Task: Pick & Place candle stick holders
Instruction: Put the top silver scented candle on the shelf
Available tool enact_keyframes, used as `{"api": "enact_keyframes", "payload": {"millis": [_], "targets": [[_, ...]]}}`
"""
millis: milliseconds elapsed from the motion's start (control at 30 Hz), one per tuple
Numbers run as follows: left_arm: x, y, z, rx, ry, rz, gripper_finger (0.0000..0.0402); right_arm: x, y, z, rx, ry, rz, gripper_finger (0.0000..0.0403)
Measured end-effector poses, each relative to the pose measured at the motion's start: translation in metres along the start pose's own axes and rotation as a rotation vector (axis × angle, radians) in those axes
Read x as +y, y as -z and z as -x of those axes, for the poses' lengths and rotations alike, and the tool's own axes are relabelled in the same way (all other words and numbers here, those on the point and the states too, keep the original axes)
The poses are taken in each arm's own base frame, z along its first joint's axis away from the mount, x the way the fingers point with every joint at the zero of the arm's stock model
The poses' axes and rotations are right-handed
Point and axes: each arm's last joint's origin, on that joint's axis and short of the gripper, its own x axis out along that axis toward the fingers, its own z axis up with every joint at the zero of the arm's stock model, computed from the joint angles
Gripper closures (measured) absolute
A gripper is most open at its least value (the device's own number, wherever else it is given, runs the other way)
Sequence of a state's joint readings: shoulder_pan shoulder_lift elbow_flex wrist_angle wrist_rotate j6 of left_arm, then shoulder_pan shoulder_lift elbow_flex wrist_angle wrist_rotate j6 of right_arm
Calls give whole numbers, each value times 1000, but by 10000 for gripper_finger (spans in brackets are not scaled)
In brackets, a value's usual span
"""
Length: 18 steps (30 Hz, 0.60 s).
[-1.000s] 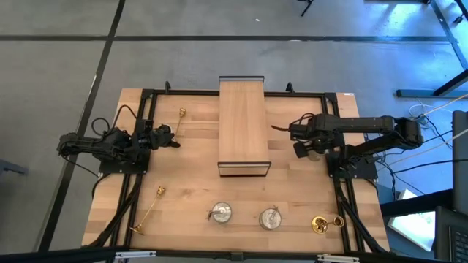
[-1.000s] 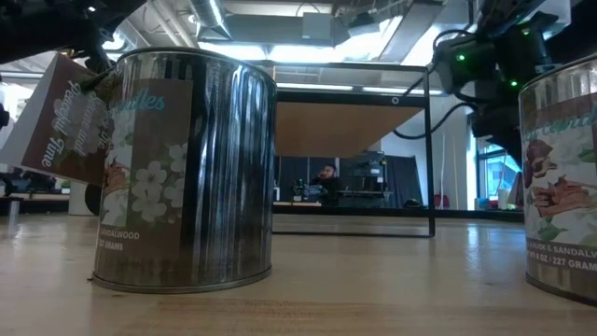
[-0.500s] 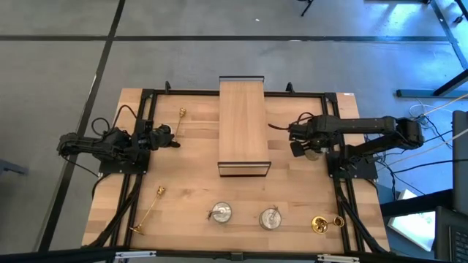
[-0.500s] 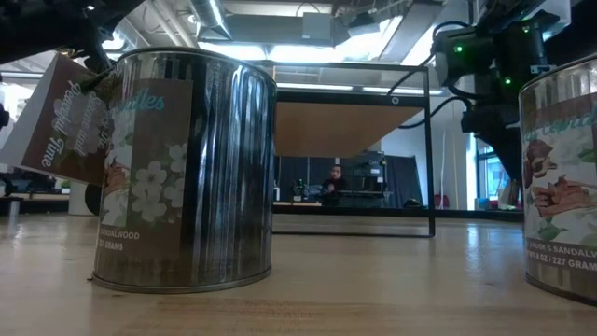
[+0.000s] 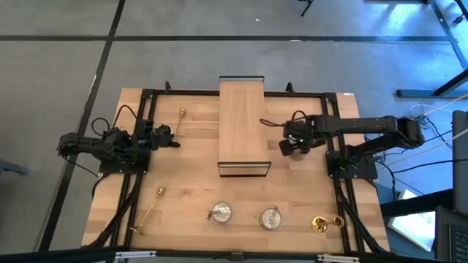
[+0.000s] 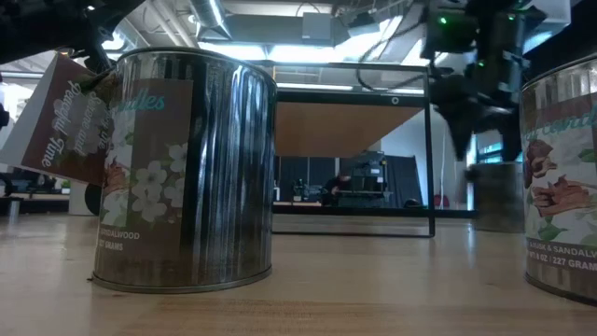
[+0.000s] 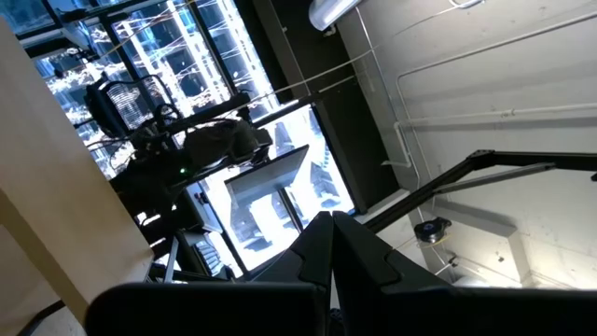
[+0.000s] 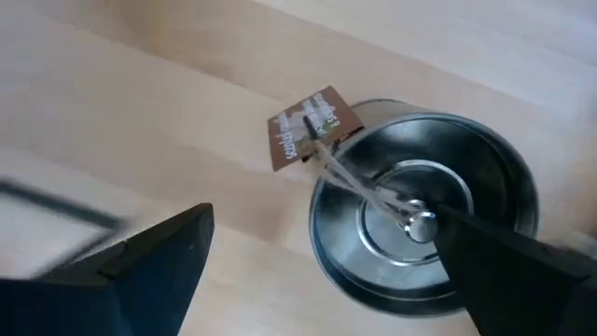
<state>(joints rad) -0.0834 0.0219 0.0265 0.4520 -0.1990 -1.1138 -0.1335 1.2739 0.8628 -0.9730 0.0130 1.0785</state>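
A squat silver candle stick holder with a brown tag stands on its base on the table, also in the low view. My right gripper hangs above it, pointing down and open, one finger over its middle knob and the other off to its left. My left gripper waits shut at the table's left. Two more silver holders stand near the front edge. Slim gold candlesticks lie at the far left, the front left and the front right.
A wooden shelf on a black frame stands in the table's middle, just left of my right gripper. In the low view two silver holders loom close to the camera. Bare wood lies between the shelf and the front row.
My right gripper has gone toward the table's left, nearer the wooden shelf, and has tipped from slanting to pointing almost straight down. It has stayed open.
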Motion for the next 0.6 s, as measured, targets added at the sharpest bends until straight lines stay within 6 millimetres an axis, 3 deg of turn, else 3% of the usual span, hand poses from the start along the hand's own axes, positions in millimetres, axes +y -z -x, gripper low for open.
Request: {"api": "enact_keyframes", "payload": {"millis": [367, 600], "targets": [[0, 0, 0, 8, 4, 8, 400, 10, -5, 24, 1, -41, 113, 3], [0, 0, 0, 7, 3, 9, 400, 18, -2, 40, -61, -36, 460, 3]]}}
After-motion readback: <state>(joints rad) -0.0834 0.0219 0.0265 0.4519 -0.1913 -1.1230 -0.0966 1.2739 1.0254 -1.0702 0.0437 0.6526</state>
